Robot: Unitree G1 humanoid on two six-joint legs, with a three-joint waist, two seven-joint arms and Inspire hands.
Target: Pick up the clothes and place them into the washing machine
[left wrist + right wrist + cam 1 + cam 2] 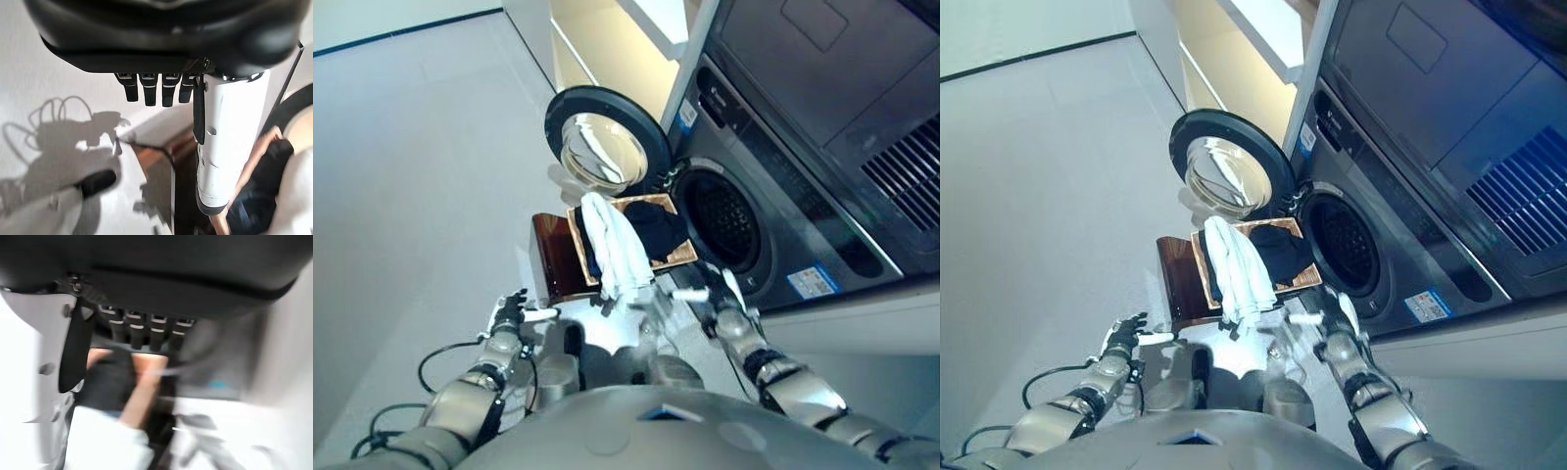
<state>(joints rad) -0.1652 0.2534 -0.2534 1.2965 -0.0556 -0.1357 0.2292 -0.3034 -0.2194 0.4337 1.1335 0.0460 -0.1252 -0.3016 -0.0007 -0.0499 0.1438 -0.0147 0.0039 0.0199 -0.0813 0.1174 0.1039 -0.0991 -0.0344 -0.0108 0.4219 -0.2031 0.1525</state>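
A white garment (pixel 615 250) lies draped over the near side of the shallow wicker basket (pixel 681 256), with dark clothes (pixel 658 226) beside it. The basket rests on a low dark brown box (pixel 554 257) in front of the washing machine (pixel 773 196), whose round door (pixel 605 144) stands open and shows the drum (pixel 724 220). My left hand (pixel 512 315) is open and empty, near the box's left front corner. My right hand (pixel 717 294) is open and empty, just below the basket and the drum opening. The clothes also show in the left wrist view (pixel 266 176) and the right wrist view (pixel 110 382).
Pale cabinets (pixel 607 49) stand behind the open door. Light grey floor (pixel 411 176) stretches to the left of the box. A dark panel with a vent grille (pixel 901 166) sits above the machine on the right.
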